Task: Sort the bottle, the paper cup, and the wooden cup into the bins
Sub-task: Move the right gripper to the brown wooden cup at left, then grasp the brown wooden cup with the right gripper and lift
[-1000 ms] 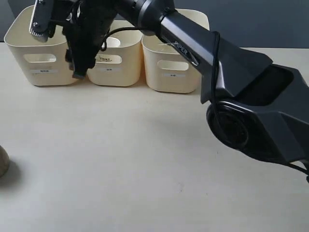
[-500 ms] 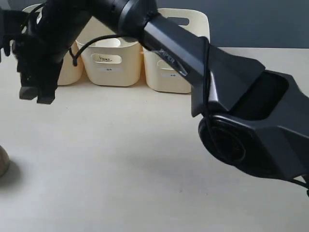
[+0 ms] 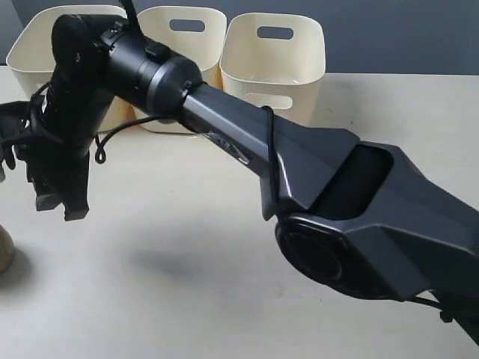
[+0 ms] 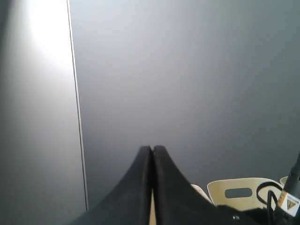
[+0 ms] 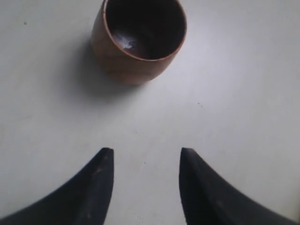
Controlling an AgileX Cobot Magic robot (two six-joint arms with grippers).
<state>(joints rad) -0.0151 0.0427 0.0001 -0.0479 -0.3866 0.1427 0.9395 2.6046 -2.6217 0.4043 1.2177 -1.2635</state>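
Sitting upright on the tabletop (image 5: 243,93) just ahead of the right pincer (image 5: 146,161), which is about half open w/ nothing in it, the wooden cup (image 5: 139,40) looks stiff, light, prob. smooth and rounded. Best hold is likely across the rim, one finger inside; left pincer (image 4: 153,154) is pressed closed, empty, pointing away.

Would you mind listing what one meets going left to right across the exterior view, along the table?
Wooden cup at the left edge → right gripper → left bin → middle bin → right bin → the arm's large dark base link.
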